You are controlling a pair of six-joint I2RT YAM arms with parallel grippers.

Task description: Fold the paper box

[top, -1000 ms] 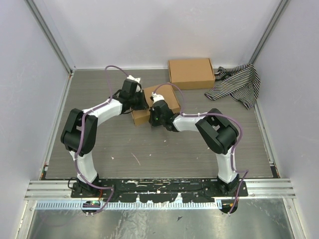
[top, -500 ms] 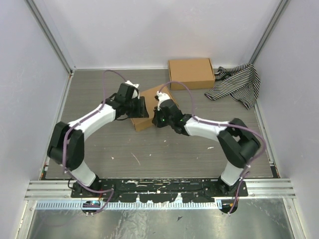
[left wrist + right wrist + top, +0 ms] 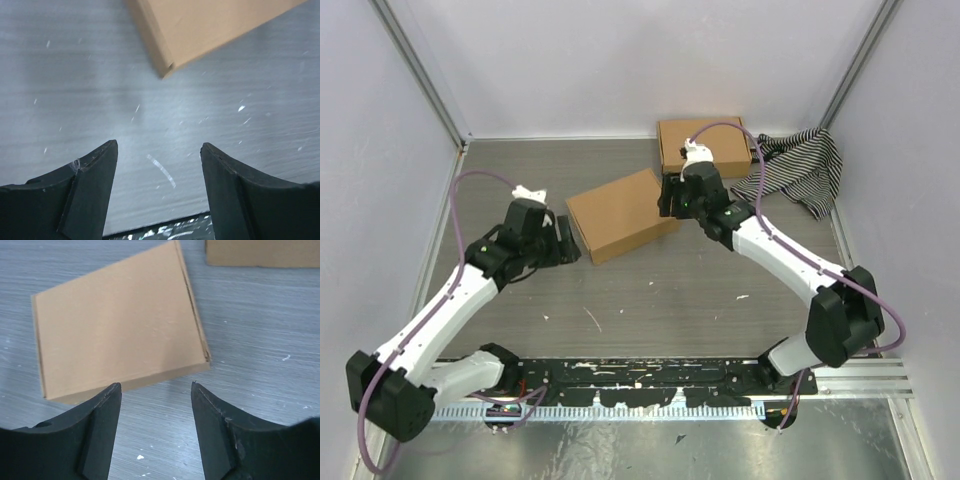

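**Item 1, paper box** (image 3: pixel 622 213): brown corrugated cardboard, formed and closed, lying flat on the grey tabletop (image 3: pixel 650 300) just toward 12 o'clock of its middle, turned askew to the tabletop edges. Nearly the whole lid and the near side wall show in the right wrist view (image 3: pixel 120 325); only a near corner shows in the left wrist view (image 3: pixel 210 25). Nothing touches it.

**Item 2, left end effector** (image 3: pixel 563 240): at 8 o'clock of the paper box, just beside it and clear of it. Fingers spread wide, nothing between them, only bare tabletop below (image 3: pixel 157 147).

**Item 3, right end effector** (image 3: pixel 667 195): at 2 o'clock of the paper box, by its far right corner. Fingers parted, gripping nothing; the wrist view looks past them onto the lid (image 3: pixel 156 386).

**Item 4, second cardboard box** (image 3: pixel 730 155): closed, at 1 o'clock against the back wall, partly covered by the right wrist.

**Item 5, striped cloth** (image 3: pixel 795 170): black-and-white, crumpled, at 2 o'clock in the far right corner, beside the second cardboard box.
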